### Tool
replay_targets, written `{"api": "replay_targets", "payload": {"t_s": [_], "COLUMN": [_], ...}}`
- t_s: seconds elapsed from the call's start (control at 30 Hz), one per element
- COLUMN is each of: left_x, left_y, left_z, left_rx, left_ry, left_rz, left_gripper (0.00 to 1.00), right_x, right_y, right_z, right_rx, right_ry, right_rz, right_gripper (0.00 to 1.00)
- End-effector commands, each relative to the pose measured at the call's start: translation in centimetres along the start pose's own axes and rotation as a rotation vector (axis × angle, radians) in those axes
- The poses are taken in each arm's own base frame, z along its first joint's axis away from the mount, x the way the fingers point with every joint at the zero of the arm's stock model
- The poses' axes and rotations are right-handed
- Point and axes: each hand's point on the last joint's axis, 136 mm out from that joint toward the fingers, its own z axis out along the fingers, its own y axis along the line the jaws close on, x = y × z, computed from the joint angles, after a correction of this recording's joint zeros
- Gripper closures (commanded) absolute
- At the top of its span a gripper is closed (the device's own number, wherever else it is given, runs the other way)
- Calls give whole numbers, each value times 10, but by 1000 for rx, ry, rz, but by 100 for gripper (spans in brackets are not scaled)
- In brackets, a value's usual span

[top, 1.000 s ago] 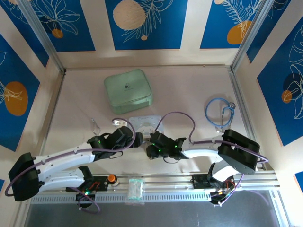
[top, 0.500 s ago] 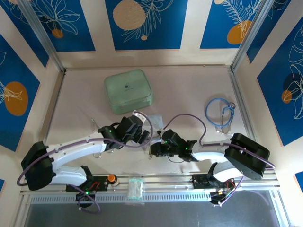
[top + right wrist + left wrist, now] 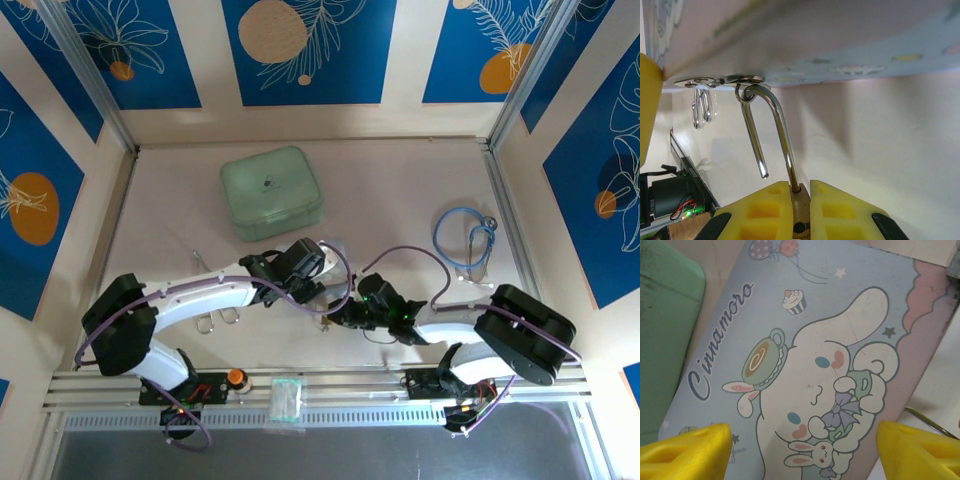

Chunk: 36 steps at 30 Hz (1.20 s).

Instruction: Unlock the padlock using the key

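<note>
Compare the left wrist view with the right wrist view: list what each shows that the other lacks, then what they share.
Left wrist: the cartoon lid of the tin from above, the green box beside it, and the left gripper spread wide over the tin. Right wrist: the right gripper clamped on the padlock, whose shackle has one end free and hooks a metal tab at the tin's edge. Shared: the tin itself.
</note>
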Motion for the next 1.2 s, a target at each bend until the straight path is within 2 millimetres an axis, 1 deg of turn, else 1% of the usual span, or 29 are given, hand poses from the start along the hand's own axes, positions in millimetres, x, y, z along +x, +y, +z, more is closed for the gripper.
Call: {"api": "replay_targets", "payload": {"t_s": [0.0, 0.07, 0.13, 0.2, 0.27, 0.33, 0.37, 0.43, 0.47, 0.5, 0.6, 0.63, 0.67, 0.77, 0.87, 0.93, 1.03, 1.1, 1.17], "left_x": [18, 22, 31, 36, 37, 34, 30, 22, 22, 25, 45, 52, 55, 57, 58, 58, 58, 59, 59], "left_y": [-6, -7, -7, -13, -23, -26, -29, -41, -45, -50, -61, -63, -64, -67, -72, -77, -78, -78, -77], "left_z": [-5, -6, -2, 6, 10, 11, 9, 6, 5, 7, 19, 23, 26, 26, 28, 29, 28, 28, 27], "left_rx": [56, 46, 26, 40, 68, 29, 36, 62, 68, 74, 67, 57, 48, 27, 56, 73, 78, 76, 73], "left_ry": [65, 98, 143, 151, 154, 160, 149, 115, 117, 132, 196, 219, 228, 241, 251, 246, 246, 244, 247], "left_rz": [66, 104, 140, 144, 137, 140, 128, 125, 131, 139, 176, 183, 194, 216, 233, 257, 282, 289, 295], "left_gripper": [23, 21, 20, 19, 18, 18, 17, 15, 15, 15, 15, 15, 15, 15, 16, 16, 16, 16, 16], "right_x": [34, 31, 28, 24, 21, 19, 19, 17, 15, 13, 7, 6, 5, 1, -9, -20, -35, -43, -48], "right_y": [-67, -73, -77, -75, -70, -65, -63, -62, -61, -60, -57, -54, -54, -59, -61, -55, -42, -31, -27], "right_z": [-15, -20, -25, -27, -25, -22, -20, -17, -16, -15, -14, -14, -15, -21, -25, -27, -30, -31, -32], "right_rx": [232, 245, 242, 231, 228, 221, 211, 203, 195, 180, 152, 149, 156, 181, 152, 105, 57, 28, 17], "right_ry": [94, 73, 56, 45, 49, 50, 46, 29, 16, -3, -54, -68, -83, -131, -136, -137, -140, -135, -131], "right_rz": [128, 148, 169, 163, 145, 144, 143, 161, 175, 195, 244, 243, 241, 248, 266, 264, 234, 210, 205], "right_gripper": [91, 91, 91, 91, 91, 91, 91, 91, 92, 92, 93, 93, 93, 93, 96, 96, 96, 96, 96]}}
